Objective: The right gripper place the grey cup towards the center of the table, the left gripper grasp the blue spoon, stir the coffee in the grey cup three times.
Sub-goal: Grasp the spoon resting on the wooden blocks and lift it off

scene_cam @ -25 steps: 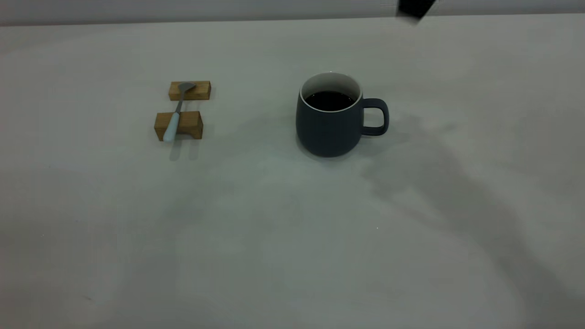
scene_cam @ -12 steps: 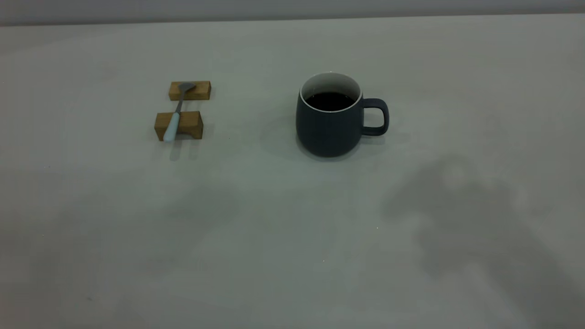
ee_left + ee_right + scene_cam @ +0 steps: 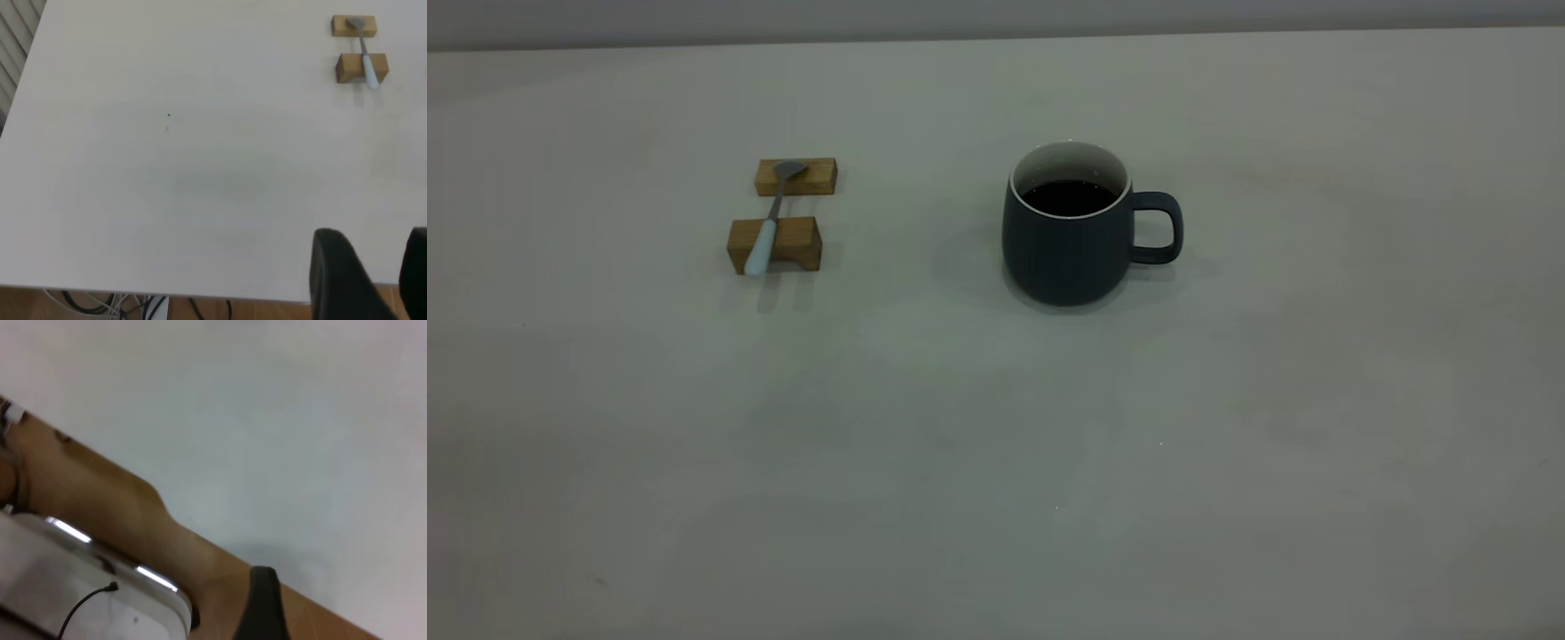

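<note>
Your grey cup [image 3: 1069, 240] stands upright near the middle of the table [image 3: 996, 462], a rounded, matte slate mug with a smooth white lining and rim, its loop handle pointing toward the right arm's side. The coffee [image 3: 1069, 196] inside is a flat, near-black pool well below the rim. Well apart from it, on the left arm's side, the blue spoon [image 3: 769, 218] lies bridged across two small wooden blocks [image 3: 783, 242]: the dull grey metal bowl rests on the far block, the slim pale-blue handle crosses the near one. Neither arm shows in the exterior view. Your left gripper [image 3: 373, 273] hangs over the table's edge, far from the spoon, its two black fingers set apart with a clear gap. Of your right gripper [image 3: 263, 603] you see only one dark finger above the table's edge, so its opening cannot be judged.
</note>
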